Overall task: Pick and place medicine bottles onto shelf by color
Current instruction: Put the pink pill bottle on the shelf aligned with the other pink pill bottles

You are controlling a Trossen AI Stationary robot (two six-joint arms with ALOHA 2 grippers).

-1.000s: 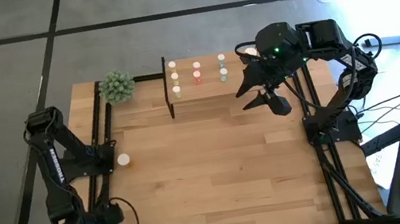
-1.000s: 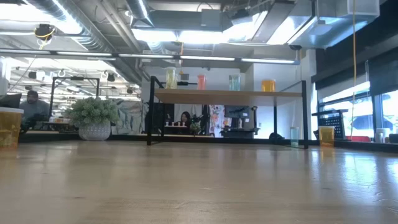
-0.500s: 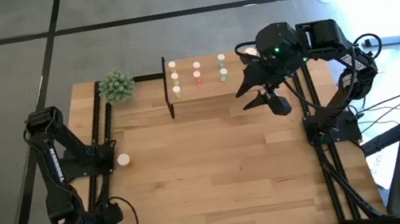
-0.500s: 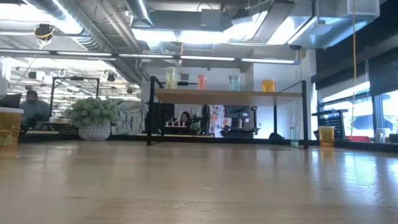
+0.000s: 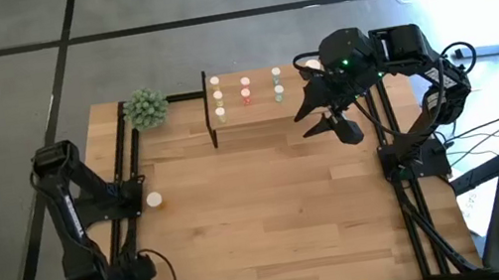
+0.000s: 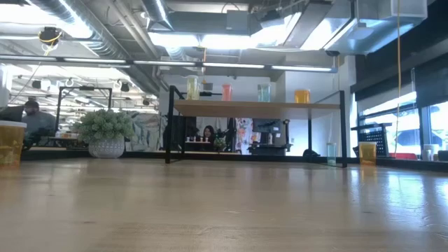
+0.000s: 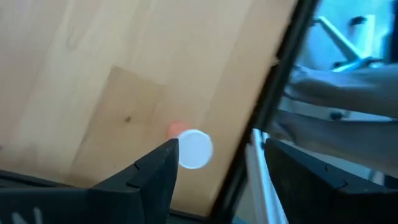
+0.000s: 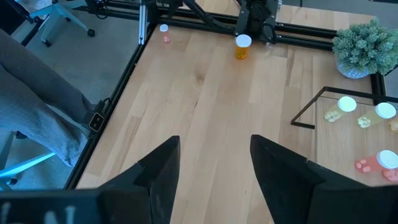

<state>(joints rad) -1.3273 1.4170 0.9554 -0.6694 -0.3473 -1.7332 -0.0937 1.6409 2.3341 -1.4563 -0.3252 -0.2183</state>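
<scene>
Standing below parted left jaws: pink bottle [image 7: 193,148], untouched.

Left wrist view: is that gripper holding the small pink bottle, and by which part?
Nothing is held. The left gripper is open; the pink bottle stands on the table beyond its fingertips, ungripped.

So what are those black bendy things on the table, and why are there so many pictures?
They are two robot arms with pinching grippers. One camera looks down from above, one sits low on the table, and one rides on each wrist. The left gripper hangs open near the table's front left corner, above a small pink bottle. The right gripper waits open beside the shelf, holding nothing. Little bottles stand on the shelf in colour rows. An orange bottle and a green plant ball are on the table.
</scene>
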